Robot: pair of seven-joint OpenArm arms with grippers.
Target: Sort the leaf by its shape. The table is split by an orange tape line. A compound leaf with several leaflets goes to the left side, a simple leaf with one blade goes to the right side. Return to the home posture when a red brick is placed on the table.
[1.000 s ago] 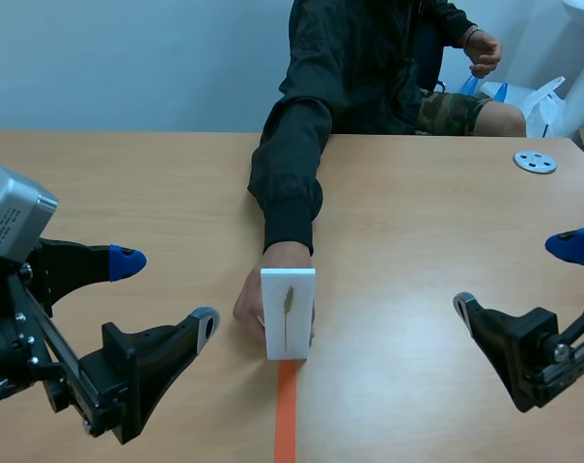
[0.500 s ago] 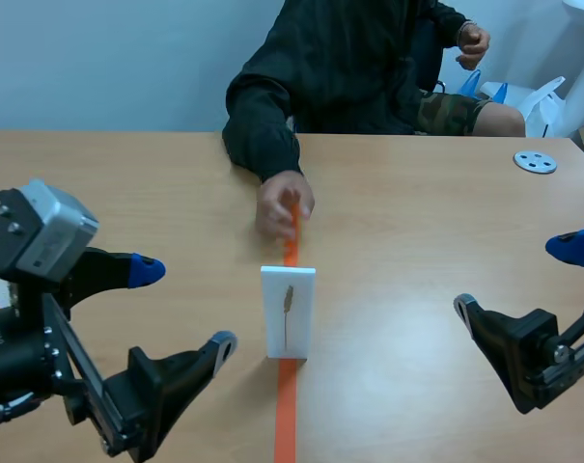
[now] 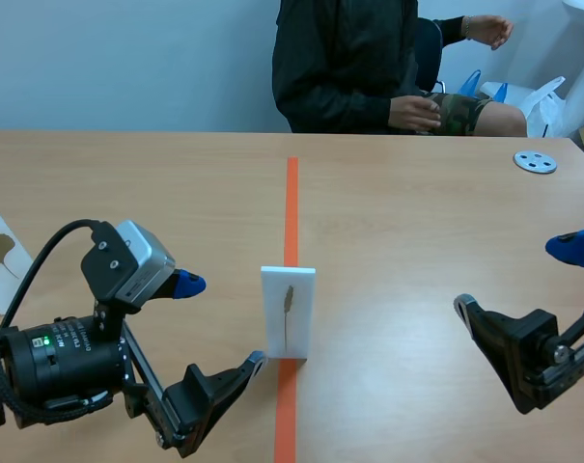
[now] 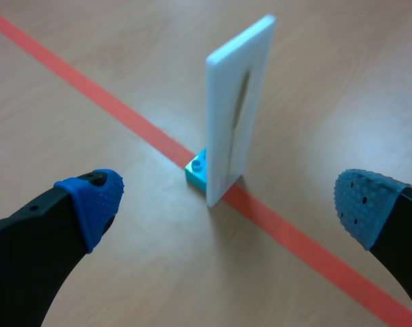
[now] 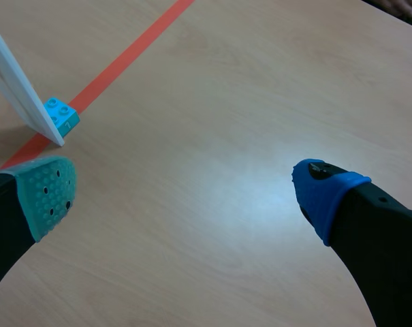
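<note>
Since the person (image 3: 345, 63) drew the arm back, the hand that held the card (image 3: 289, 311) a second ago, and hung over the tape line (image 3: 292, 203) half a second ago, now lies in the lap across the bench (image 3: 417, 222). The card stands alone at the same spot. Meanwhile the left arm has swung in toward it, so the left pincer (image 3: 222, 323) sits just beside the card, released, with its blue pads spread wide. The card is ahead of it between the two fingers, and neither pad touches it. The right pincer (image 3: 516, 277) has not moved. It is likewise released, well apart from the card on the right side.

The card stands upright on the tape line near the middle of the bench, with its long axis vertical and its broad face turned toward the robot. A small teal brick (image 4: 198, 167) touches its foot. The leaf (image 3: 288, 313) on that face is a single slender blade running straight up and down the card.

A second card (image 3: 0, 256) bearing a fan-shaped leaf lies at the far left edge, and a grey disc (image 3: 535, 162) lies at the far right.
</note>
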